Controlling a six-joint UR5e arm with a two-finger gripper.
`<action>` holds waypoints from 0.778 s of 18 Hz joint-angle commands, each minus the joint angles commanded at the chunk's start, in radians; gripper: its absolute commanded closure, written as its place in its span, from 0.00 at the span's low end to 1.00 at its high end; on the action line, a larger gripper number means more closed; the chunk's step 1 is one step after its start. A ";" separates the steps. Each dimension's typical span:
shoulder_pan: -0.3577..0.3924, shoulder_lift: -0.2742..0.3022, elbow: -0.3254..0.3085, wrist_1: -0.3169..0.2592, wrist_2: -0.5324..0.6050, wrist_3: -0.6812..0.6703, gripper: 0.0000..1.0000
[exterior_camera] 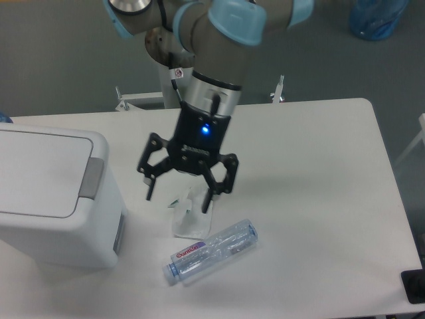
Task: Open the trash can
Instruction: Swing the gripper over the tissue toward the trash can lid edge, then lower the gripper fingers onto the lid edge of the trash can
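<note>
Black gripper [179,194] spread wide, boxy white trash can [53,196], clear plastic bottle [211,252]

White table [319,166] carries the trash can [53,199] at its left edge; a clear plastic bottle [211,252] lies on its side right of the can, a small white object [189,219] between them.

Bottle [211,252] beside trash can [53,199]

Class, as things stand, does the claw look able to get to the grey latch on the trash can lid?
Probably yes. The open claw hangs above the table beside the trash can, and nothing stands between it and the grey latch. The bottle lies off that path.
</note>
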 joint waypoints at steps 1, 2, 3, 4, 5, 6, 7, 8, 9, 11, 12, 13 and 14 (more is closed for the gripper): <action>-0.008 0.000 -0.002 -0.002 0.000 0.000 0.00; -0.017 -0.002 -0.003 -0.002 0.000 0.000 0.00; -0.029 -0.003 -0.003 -0.002 0.005 0.000 0.00; -0.035 -0.006 -0.003 -0.002 0.006 0.000 0.00; -0.041 -0.008 -0.005 -0.003 0.006 0.000 0.00; -0.055 -0.011 -0.005 -0.003 0.008 0.000 0.00; -0.063 -0.012 -0.005 -0.003 0.009 0.000 0.00; -0.066 -0.012 -0.012 -0.002 0.009 0.000 0.00; -0.066 -0.008 -0.020 -0.002 0.009 0.000 0.00; -0.074 0.000 -0.040 0.000 0.009 0.002 0.00; -0.080 0.009 -0.052 0.000 0.011 0.003 0.00; -0.081 0.017 -0.063 0.000 0.009 0.003 0.00; -0.081 0.020 -0.070 0.000 0.011 0.006 0.00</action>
